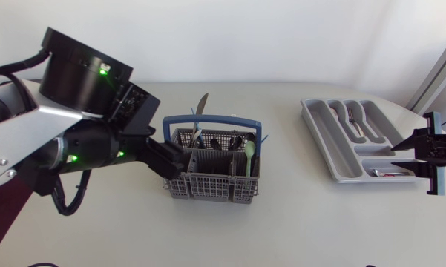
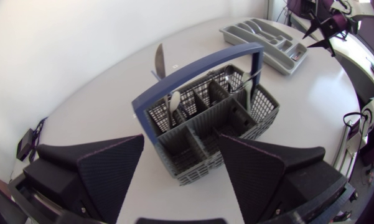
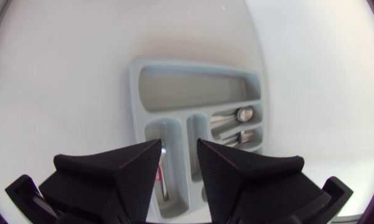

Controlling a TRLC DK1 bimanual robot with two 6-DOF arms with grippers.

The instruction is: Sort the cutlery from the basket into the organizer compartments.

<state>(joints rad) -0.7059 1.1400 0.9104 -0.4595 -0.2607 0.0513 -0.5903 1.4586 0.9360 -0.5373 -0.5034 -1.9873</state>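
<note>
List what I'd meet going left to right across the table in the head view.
Matte black left gripper → grey plastic mesh basket with a blue handle → pale grey plastic organizer tray → matte black right gripper.

White table [image 1: 297, 222]: basket [image 1: 208, 190], organizer [image 1: 323, 144]

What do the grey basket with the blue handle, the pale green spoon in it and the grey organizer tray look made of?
Grey lattice basket with blue handle: moulded plastic, matte, by its gridded walls. Pale green spoon: probably plastic, opaque colour, no metal glint. Grey organizer tray: likely plastic, smooth satin, rounded dividers.
</note>
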